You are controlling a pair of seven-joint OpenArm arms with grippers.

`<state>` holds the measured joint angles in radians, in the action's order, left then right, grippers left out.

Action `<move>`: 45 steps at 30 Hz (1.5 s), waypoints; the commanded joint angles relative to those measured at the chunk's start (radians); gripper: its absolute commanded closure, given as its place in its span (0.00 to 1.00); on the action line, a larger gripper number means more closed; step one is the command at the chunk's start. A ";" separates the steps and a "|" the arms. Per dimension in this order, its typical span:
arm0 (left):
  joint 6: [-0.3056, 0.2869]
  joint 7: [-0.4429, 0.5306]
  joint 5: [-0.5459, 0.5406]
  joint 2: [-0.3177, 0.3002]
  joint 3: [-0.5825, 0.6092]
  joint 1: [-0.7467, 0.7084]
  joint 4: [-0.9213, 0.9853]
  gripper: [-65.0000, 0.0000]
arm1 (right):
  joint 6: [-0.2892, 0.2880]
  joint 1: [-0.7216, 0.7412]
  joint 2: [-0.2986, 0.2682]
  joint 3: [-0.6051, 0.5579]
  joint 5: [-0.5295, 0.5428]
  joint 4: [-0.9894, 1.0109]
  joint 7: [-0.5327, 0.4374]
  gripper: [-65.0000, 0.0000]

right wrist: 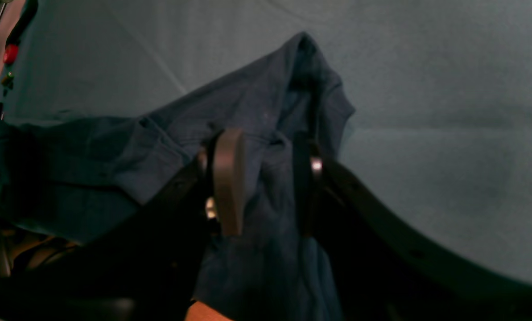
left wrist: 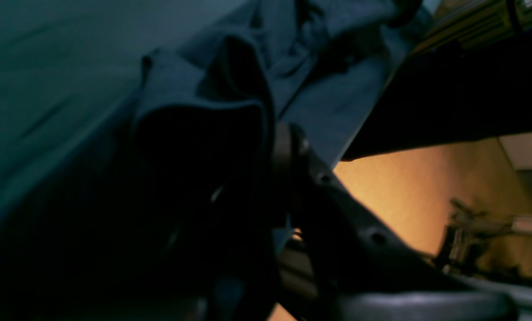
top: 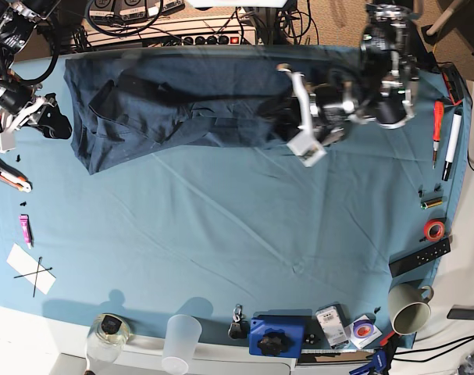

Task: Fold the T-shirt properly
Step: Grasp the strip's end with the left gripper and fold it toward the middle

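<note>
Dark, curved plastic fingers (right wrist: 229, 178) fill the foreground of your right wrist view: the right pincer (right wrist: 270, 178) stands partly open with a bunched fold of the T-shirt (right wrist: 248, 102) beyond its flat pads, not gripped. That soft navy fabric lies in loose wrinkles on the smoother, lighter teal cloth on the desk (top: 221, 234). From overhead you see the T-shirt (top: 174, 105) stretched as a long creased band along the far edge of the desk, between both arms. Your left pincer (left wrist: 270, 147) is nearly closed, thick dark folds of the T-shirt (left wrist: 194, 102) draped over and pinched in it.
</note>
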<state>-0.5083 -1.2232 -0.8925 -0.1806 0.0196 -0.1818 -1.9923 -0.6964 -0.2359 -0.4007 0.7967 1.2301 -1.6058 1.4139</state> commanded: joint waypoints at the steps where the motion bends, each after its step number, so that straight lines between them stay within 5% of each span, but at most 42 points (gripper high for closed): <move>1: 0.001 0.024 0.003 0.010 0.017 0.007 -0.015 1.00 | -0.002 0.006 -0.023 0.010 0.021 -0.018 -0.018 0.71; 12: 0.079 0.098 0.183 0.109 0.135 0.016 0.028 1.00 | -0.002 0.006 -0.023 0.010 0.022 -0.018 -0.018 0.71; 16: 0.037 0.094 0.182 0.108 0.135 0.016 0.028 0.60 | -0.002 0.006 -0.023 0.010 0.021 -0.018 -0.018 0.71; 18: 0.045 0.070 0.174 0.108 0.135 0.016 0.023 0.53 | -0.002 0.006 -0.023 0.010 0.022 -0.018 -0.018 0.71; 22: 0.062 -0.003 0.076 0.108 0.122 0.010 -0.053 0.60 | -0.002 0.006 -0.023 0.010 0.021 -0.018 -0.018 0.71; 31: 0.108 0.045 0.191 0.090 -0.060 -0.054 -0.148 0.99 | -0.002 0.006 -0.023 0.010 -0.023 -0.018 -0.031 0.71; 38: 0.109 0.026 0.181 0.021 -0.191 -0.119 -0.148 1.00 | -0.002 0.006 -0.024 0.010 0.003 -0.018 -0.024 0.71; 45: 0.107 0.012 0.098 0.017 -0.245 -0.135 -0.148 1.00 | -0.002 0.006 -0.026 0.010 0.124 -0.018 -0.027 0.71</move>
<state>-0.3965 -1.2259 -0.7750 -0.1608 -0.2234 -0.3195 -2.1250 -0.6968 -0.2356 -0.4011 0.7967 1.3258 -1.6058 1.4094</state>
